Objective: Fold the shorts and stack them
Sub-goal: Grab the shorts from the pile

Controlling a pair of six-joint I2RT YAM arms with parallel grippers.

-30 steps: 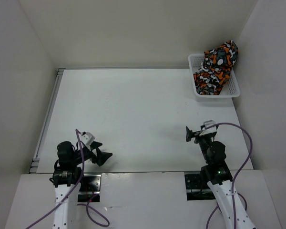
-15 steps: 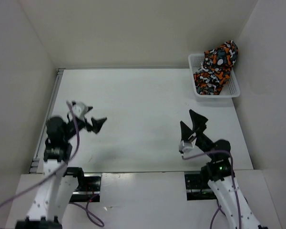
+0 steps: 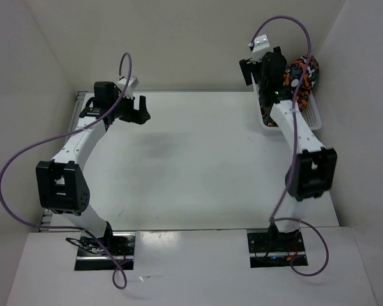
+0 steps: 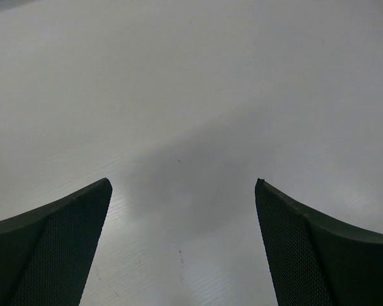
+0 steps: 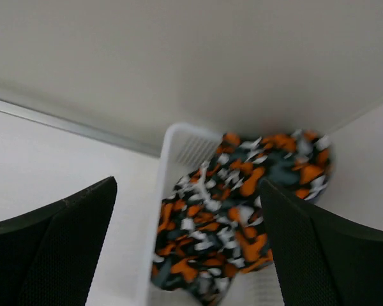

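Top view: nothing is folded or stacked yet. The soft shorts (image 3: 303,71), blotched orange, white, grey and black, lie bunched in the white plastic mesh basket (image 3: 314,119) at the far right corner, heaped above its rim. The right gripper (image 3: 252,71) hovers near the basket. The left gripper (image 3: 135,109) hangs over the bare white tabletop (image 3: 191,159).

Left wrist view: jaws spread wide, empty.

Right wrist view: jaws equally released, with the shorts (image 5: 236,217) ahead and untouched.

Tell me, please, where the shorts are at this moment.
The shorts lie heaped in the white mesh basket at the far right corner of the table. The open right gripper hovers just in front of them.
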